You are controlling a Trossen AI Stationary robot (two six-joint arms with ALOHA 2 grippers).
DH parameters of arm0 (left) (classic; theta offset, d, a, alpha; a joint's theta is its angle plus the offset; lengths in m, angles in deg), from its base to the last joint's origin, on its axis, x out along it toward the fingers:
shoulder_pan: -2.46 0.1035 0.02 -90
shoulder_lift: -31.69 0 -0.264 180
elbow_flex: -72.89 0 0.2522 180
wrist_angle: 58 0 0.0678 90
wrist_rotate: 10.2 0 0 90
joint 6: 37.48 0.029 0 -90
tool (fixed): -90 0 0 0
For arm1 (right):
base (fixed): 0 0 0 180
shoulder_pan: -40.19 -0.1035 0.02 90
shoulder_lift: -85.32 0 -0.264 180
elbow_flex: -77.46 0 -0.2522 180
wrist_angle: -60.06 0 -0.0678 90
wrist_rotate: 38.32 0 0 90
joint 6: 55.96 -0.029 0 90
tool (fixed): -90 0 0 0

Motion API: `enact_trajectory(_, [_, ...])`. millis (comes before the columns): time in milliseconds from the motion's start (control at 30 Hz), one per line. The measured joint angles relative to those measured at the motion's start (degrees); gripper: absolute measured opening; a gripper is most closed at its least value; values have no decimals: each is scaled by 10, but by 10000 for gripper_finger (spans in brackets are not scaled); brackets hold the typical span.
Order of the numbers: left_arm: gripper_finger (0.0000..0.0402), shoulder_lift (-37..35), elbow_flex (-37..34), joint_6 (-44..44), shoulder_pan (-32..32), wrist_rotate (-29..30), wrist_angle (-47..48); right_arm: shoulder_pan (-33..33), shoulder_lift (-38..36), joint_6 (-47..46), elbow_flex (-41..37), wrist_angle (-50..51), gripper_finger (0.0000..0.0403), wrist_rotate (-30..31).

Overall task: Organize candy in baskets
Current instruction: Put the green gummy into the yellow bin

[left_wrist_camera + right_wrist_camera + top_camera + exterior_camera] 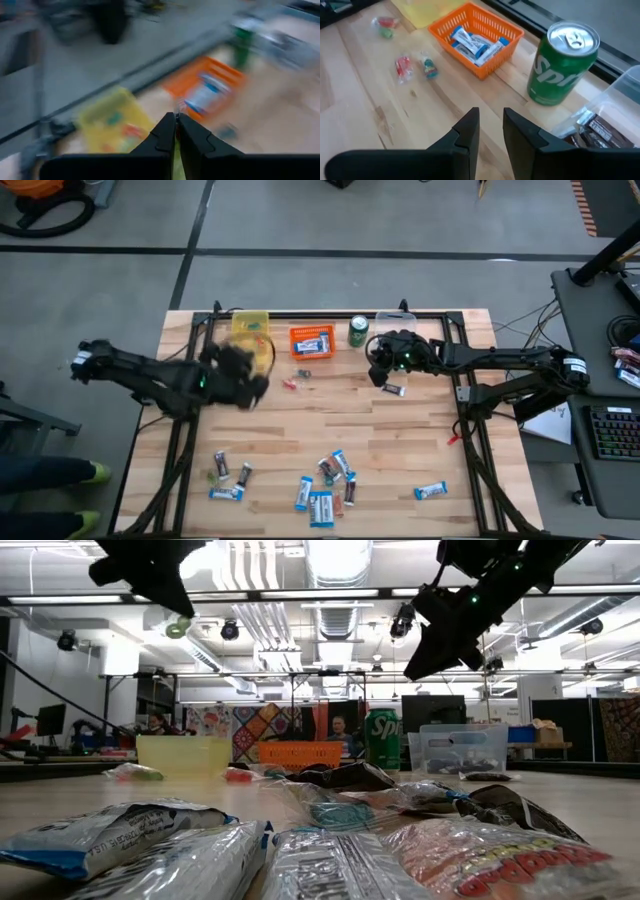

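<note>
Baskets sit in a row along the table's (pixel 400 430) far edge, with the green soda can (pixel 358 330) as reference: orange basket (pixel 312 340) just left of the can, blue-and-white bars (pixel 472 44) inside; yellow basket (pixel 250 325) further left; clear basket (pixel 615 107) just right of the can, dark brown bars (pixel 592 131) in it. Left gripper (pixel 175 123) hangs above the table near the yellow basket, well left of the can, fingers pressed together with a sliver of yellow-green showing between them; can't tell what it is. Right gripper (pixel 491 121) is raised just on the near side of the can, fingers a little apart, nothing between them. Small red and green sweets (pixel 415 67) lie loose on the wood left of the can, near the orange basket. Main candy pile (pixel 325 480) is at the near edge, well away from the can.
</note>
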Motion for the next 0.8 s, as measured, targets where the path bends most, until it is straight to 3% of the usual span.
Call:
enact_trajectory(100, [0,-4,-1,49,99,8,-34,0,0,0,0,-15,74,0])
enact_trajectory(200, [0,11,-2,166,197,-46,-95,0,0,0,0,-17,77,0])
enact_trajectory(400, [0,80,-4,403,409,-291,-207,0,0,0,0,-17,73,0])
enact_trajectory(500, [0,127,6,517,492,-441,-213,0,0,0,0,-17,69,0])
enact_trajectory(567, [0,154,20,586,528,-511,-207,0,2,2,0,-17,68,0])
enact_trajectory(633, [0,180,34,656,547,-530,-192,0,7,3,0,-17,68,0])
enact_trajectory(800, [0,235,65,789,558,-506,-133,0,22,3,0,-17,68,0])
